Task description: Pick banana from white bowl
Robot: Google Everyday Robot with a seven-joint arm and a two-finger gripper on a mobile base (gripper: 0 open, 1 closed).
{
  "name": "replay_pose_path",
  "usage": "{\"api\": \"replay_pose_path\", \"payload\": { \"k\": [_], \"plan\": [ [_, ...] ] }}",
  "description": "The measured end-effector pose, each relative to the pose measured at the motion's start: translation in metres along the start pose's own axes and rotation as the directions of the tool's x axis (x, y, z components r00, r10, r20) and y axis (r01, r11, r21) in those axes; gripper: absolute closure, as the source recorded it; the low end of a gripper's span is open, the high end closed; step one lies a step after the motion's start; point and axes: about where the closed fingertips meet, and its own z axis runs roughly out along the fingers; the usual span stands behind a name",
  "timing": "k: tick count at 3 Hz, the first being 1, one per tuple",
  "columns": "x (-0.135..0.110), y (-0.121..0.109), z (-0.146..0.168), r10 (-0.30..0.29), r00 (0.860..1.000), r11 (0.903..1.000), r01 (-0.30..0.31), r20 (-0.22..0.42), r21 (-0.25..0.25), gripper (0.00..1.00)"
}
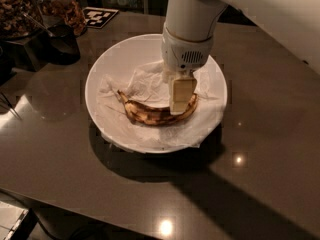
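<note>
The banana [149, 115], yellow-brown with dark spots, lies curved on crumpled white paper towel [145, 81] inside the wide white bowl [95, 86] at the centre of the dark table. Its thin stem points to the upper left. My gripper [180, 105] hangs from the white arm [189, 29] and comes straight down over the right part of the banana, still a little above it and hiding part of it. The banana still rests in the bowl.
A small dark cup [62, 44] stands left of the bowl. Jars of nuts [17, 9] sit at the far left back. A black-and-white tag [98, 16] lies behind the bowl. The table's front edge [30, 204] runs along the lower left.
</note>
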Motion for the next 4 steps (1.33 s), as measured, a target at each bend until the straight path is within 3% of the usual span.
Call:
{"api": "replay_pose_path", "payload": {
  "k": [3,4],
  "plan": [
    [0.004,-0.005,0.059,0.004,1.000,0.9918,-0.007,-0.022,-0.127,0.36],
    [0.006,-0.001,0.082,0.006,0.999,0.9833,-0.012,-0.034,-0.182,0.47]
  ]
}}
